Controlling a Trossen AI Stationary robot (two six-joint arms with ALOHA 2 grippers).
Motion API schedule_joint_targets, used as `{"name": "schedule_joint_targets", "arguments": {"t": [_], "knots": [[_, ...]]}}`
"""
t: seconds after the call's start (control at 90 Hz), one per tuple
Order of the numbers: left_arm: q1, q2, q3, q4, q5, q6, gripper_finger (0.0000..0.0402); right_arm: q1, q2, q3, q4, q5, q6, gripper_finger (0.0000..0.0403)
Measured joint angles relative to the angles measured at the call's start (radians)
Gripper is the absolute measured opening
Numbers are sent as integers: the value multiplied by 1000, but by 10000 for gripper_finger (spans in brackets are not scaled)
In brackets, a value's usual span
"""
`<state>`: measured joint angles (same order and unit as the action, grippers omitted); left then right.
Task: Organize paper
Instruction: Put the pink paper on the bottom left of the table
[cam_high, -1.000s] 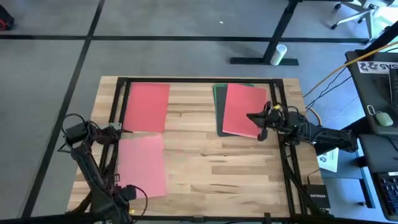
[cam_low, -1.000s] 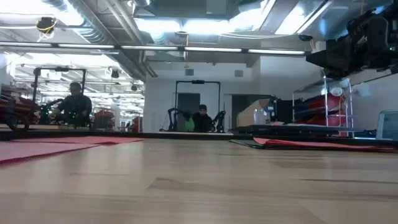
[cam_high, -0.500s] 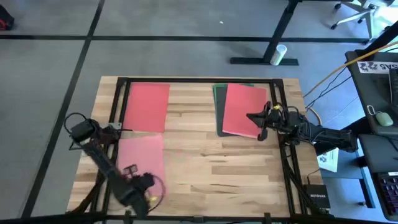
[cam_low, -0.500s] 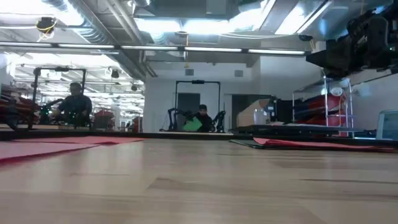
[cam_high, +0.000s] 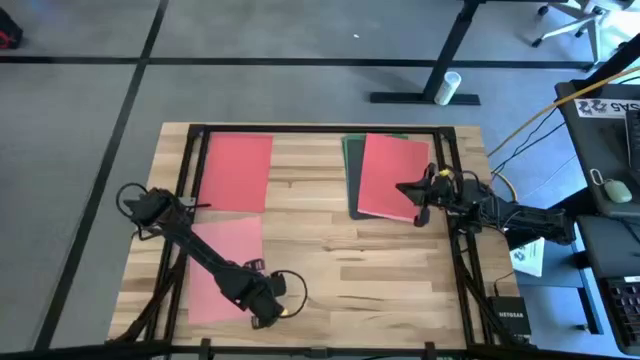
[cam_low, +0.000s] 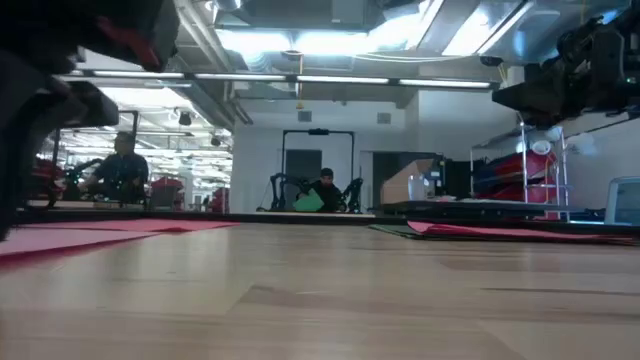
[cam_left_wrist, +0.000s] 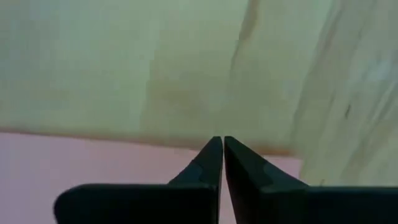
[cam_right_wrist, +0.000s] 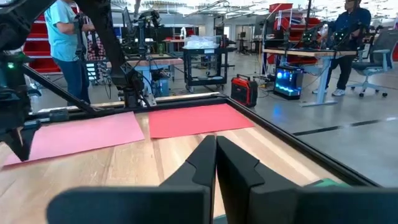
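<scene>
Left gripper (cam_left_wrist: 222, 144), fingers together, over pink paper's (cam_left_wrist: 74, 163) edge on table (cam_left_wrist: 155, 62).

wooden table (cam_high: 340, 265), white cylinder (cam_high: 451, 87), mouse (cam_high: 618, 189)

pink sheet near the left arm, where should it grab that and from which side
Take the pink sheet at its corner by the left gripper, coming low from the bare wood. It lies flat, so only an edge offers purchase; the shut fingers would probably need to open first.
</scene>
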<state>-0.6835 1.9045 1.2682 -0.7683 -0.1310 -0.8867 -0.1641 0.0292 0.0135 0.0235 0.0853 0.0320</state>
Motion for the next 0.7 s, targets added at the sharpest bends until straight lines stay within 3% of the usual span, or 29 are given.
{"name": "schedule_joint_targets", "arguments": {"t": [0.7], "knots": [[-42,0,0,48,31,-3,0,0,0,0,-14,-1,19,1]]}}
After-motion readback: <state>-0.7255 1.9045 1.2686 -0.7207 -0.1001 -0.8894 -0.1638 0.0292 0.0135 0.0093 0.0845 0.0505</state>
